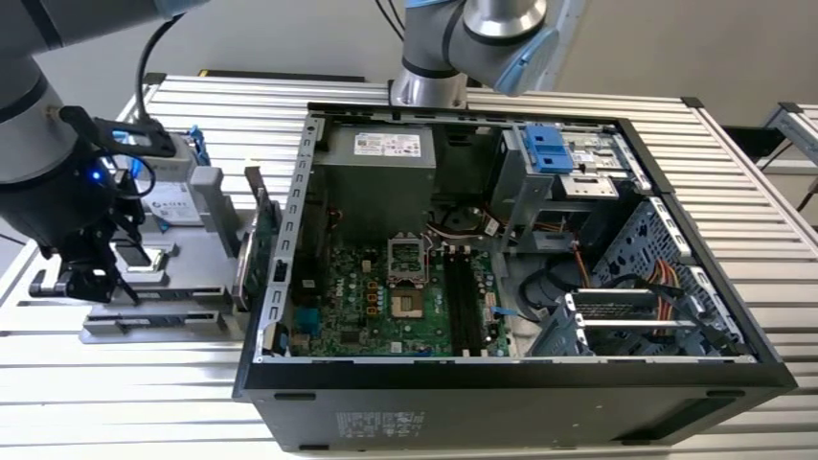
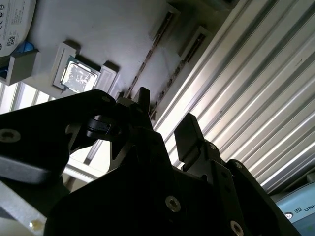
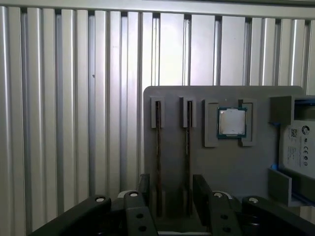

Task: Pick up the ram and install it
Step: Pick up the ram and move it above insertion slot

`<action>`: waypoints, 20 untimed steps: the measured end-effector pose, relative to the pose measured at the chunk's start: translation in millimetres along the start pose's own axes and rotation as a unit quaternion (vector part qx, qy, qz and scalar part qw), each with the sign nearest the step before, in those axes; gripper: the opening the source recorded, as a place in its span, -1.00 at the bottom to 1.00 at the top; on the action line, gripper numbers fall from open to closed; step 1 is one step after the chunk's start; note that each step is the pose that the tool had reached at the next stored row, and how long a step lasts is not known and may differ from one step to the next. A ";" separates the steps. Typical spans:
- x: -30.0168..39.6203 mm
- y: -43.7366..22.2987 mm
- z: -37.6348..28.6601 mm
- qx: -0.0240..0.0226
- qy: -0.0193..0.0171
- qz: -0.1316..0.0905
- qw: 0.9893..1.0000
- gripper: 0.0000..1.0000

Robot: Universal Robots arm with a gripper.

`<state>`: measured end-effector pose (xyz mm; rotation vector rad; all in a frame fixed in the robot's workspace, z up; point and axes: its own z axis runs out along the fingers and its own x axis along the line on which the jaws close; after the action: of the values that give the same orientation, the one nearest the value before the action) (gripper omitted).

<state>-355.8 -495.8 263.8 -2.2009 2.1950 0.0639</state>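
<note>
Hand point(image 3: 172, 195) hung released above the tray point(image 3: 224, 169), fingers point(image 3: 202, 189) spread, nothing between them. Ram point(image 3: 158, 147) stood on edge in a tray slot, not yet lifted. A second stick point(image 3: 188, 147) stood in the neighbouring slot, just beside it.

In the first wrist view both sticks fell inside the gap between my fingers. I could not tell which stick the hand was lined up on.

In the exterior view the tray sat on the table point(image 1: 715, 172) at 9 o'clock of the case point(image 1: 511, 388), well apart from the long dark slots point(image 1: 463, 307) on its board.

Grasp, my judgement:
- The closing line ran across the sticks, which looked right.
- The hand needed centring over one stick only, so that one finger would go down between the two.
- That gap looked narrow. A finger landing on the neighbour's top edge was the main risk.
- I would take the stick near mid-length so it would not pivot.
- I would pull straight up out of the slot, since a thin board would likely bind if tilted.

Chip point(image 3: 232, 122) lay flat in its recess near the second stick, with the drive point(image 3: 300, 147) beyond. Both seemed clear of the fingers.
</note>
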 end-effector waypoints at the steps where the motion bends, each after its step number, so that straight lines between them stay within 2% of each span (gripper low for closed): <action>1: 0.0 0.0 0.6 0.000 0.000 0.000 1.000 1.00; 20: 0.8 -0.1 13.4 0.001 0.000 -0.004 1.000 1.00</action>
<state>-355.8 -495.9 250.4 -2.2077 2.1854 0.0606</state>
